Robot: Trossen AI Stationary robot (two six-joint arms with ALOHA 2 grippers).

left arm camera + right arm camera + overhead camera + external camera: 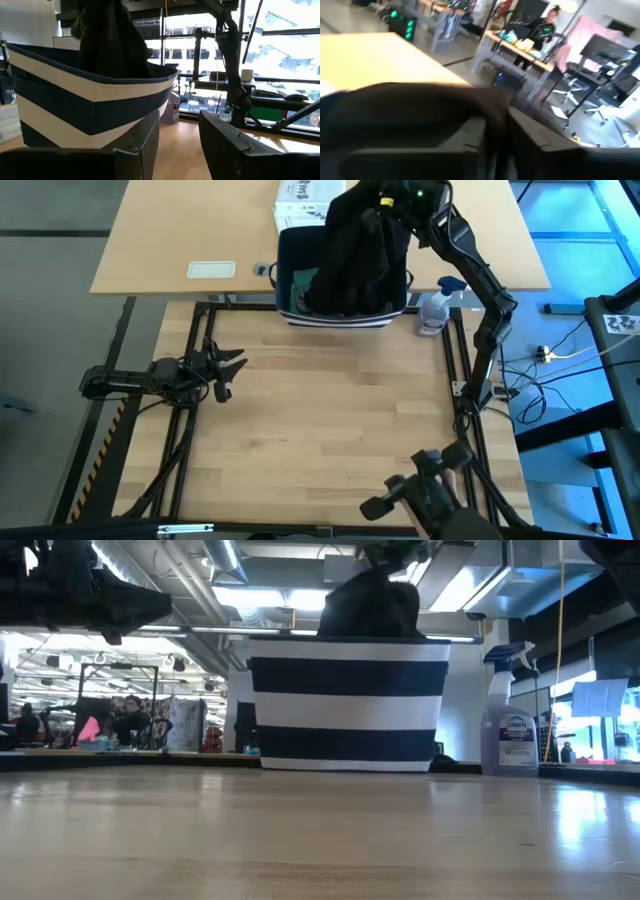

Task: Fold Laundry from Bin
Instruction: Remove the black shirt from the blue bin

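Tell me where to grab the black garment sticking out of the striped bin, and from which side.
Grip the bunched peak of the black garment, coming in nearly level from the side, over the rim. It heaps well over the rim of the bin, so the walls don't block a sideways approach. The right pincer is already at that peak.

Open workshop hall, rows of workbenches (520, 47)

Matt black cloth garment (358, 255), woven fabric bin (292, 280), smooth light wood table (330, 430), clear plastic spray btl (432, 310).
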